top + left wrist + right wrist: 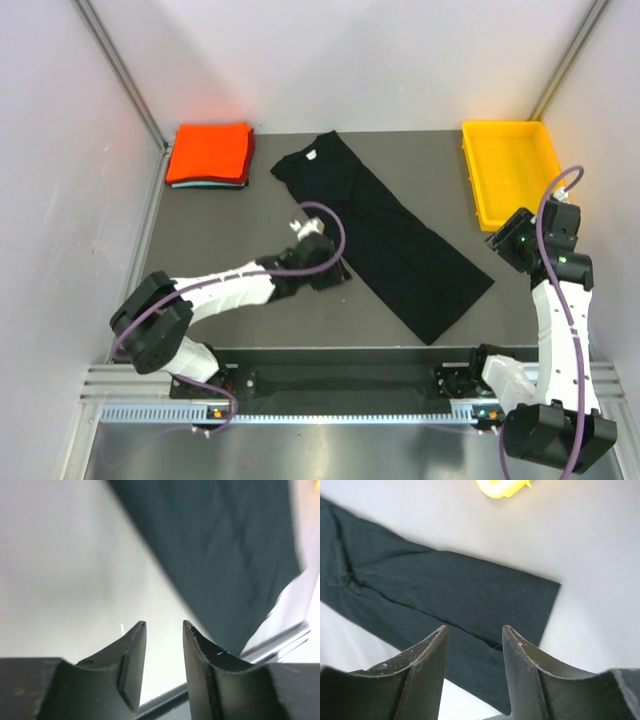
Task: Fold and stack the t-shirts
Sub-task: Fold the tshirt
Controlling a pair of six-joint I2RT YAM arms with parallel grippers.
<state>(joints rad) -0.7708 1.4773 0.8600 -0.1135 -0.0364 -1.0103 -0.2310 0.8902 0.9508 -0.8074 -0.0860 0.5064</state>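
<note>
Nearest, the left end effector (163, 626) hangs released, empty, just beside the black shirt (400, 245), a long strip across the counter (230, 220). The right end effector (472, 628), likewise spread, hovers near its hem at 4 o'clock. I'd pinch both hem corners and fold squarely toward the collar at 12; the folded shirts (210, 153) sit at 10 o'clock.

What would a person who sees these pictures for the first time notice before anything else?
The long black cloth t-shirt, folded into a narrow strip, lies diagonally across the middle of the grey table. A folded orange-red cloth t-shirt stands out brightly at the far left corner, and a yellow rectangular plastic tray sits at the far right.
</note>
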